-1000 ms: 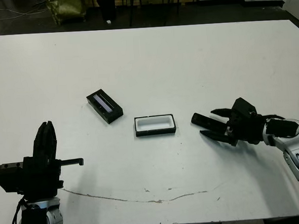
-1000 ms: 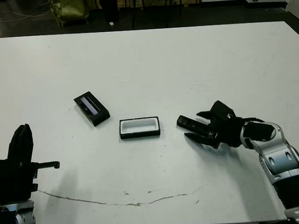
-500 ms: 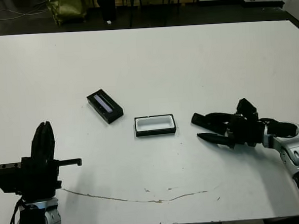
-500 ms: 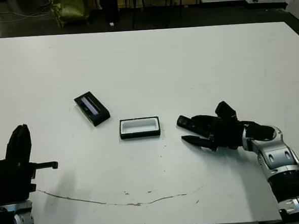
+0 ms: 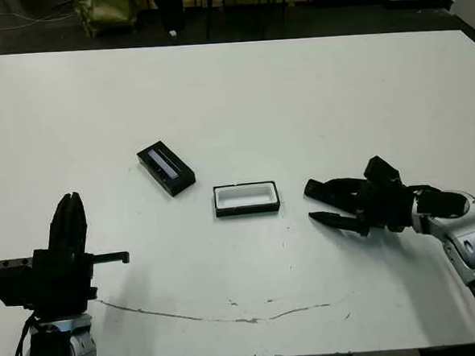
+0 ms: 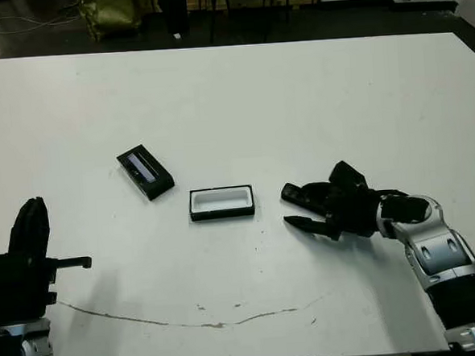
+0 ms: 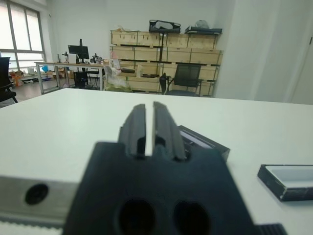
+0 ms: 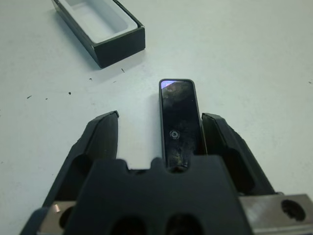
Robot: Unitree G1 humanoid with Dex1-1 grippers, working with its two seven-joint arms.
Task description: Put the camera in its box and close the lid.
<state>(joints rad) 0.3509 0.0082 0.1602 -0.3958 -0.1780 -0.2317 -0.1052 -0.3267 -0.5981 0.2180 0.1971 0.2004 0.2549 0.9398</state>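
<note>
Left gripper (image 5: 70, 228) sits parked at the lower left of the frame, fingers pressed together, holding nothing — no change across the last second.

Lid (image 5: 166, 168) lies left of centre, pale strip up, near the box (image 5: 246, 199) but not touching it. Box is at centre, open, white lining showing, nothing inside.

What changed: the right gripper (image 5: 326, 201) at the right of the frame has shifted slightly over the last second, its fingers still astride the camera (image 8: 177, 119). Wrist view shows the jaws spread wide, the camera lying flat on the table (image 5: 241, 97) between them, close against one finger, a clear gap to the other. Not gripped yet.

Judgement: this is the pre-grasp — opening wider should come next, then closing, then a short carry toward the box just beside it.

Path from camera to box is bare table. Only a thin scratch line (image 5: 230, 314) runs along the lower part of the frame, out of the way.
</note>
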